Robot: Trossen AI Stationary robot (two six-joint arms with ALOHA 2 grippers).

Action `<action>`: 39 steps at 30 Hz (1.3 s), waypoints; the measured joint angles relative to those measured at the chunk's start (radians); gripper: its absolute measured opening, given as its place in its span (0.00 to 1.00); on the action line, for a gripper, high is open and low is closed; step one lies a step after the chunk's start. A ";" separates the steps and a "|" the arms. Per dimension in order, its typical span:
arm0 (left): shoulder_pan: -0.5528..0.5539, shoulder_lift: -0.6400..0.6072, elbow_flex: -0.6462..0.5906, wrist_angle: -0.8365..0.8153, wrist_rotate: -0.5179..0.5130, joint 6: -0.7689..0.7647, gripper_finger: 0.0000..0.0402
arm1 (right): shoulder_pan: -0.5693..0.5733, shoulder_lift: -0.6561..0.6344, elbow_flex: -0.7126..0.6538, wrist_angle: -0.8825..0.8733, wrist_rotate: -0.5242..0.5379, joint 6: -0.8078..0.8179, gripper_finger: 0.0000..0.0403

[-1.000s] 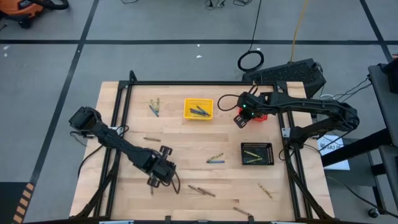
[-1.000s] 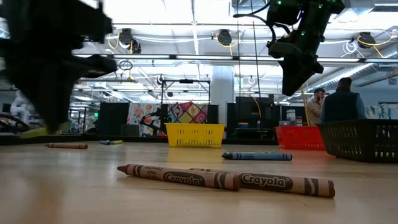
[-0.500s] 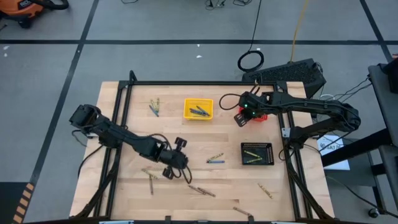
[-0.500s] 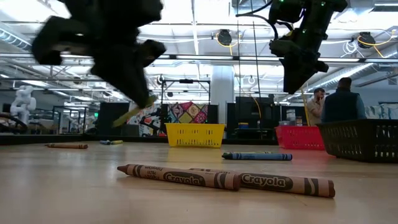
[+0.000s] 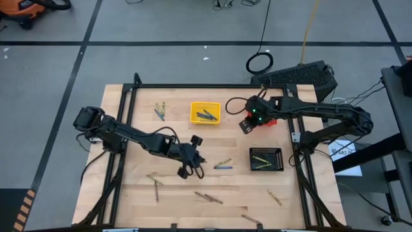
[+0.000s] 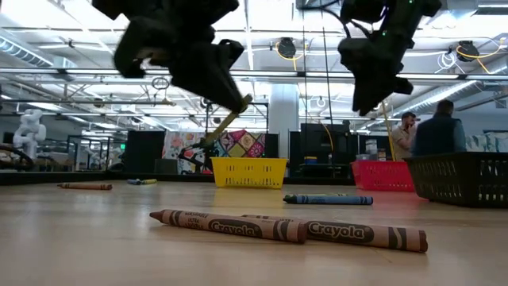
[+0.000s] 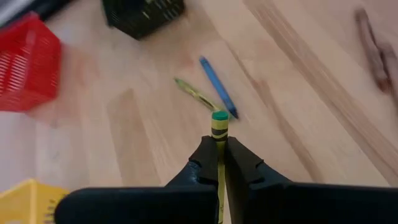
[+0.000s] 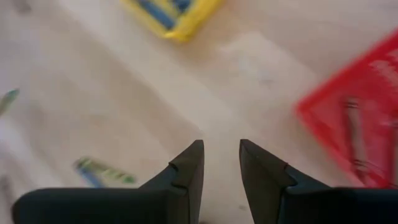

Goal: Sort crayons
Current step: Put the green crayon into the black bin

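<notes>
Pinching a yellow-olive crayon between pressed-together fingers, tip poking out ahead, the left gripper hangs above the desk's middle, while the right gripper, fingers parted and empty, hovers beside the red basket.

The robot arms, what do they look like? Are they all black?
Mostly. Both arms are dark, jointed tubes with black cables looped alongside. The right gripper has a small green light glowing just behind it. Up close, the left gripper has two chunky black fingers with stepped, angular tips.

Two dark jointed arms, black cables, green light on the right arm's wrist.
</notes>
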 joint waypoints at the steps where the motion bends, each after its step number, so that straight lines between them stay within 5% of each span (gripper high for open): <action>1: 0.005 0.000 0.000 0.016 0.000 0.001 0.00 | 0.017 0.000 0.000 0.017 -0.018 -0.008 0.22; 13: 0.003 -0.111 0.001 0.096 0.131 -0.029 0.00 | 0.283 0.001 0.000 0.126 -0.052 -0.047 0.22; 25: -0.013 -0.232 0.002 0.199 0.215 -0.086 0.00 | 0.423 0.130 0.000 0.461 -0.034 -0.109 0.22; 39: -0.012 -0.232 0.001 0.296 0.139 -0.208 0.00 | 0.606 0.248 0.000 0.702 0.407 -0.442 0.22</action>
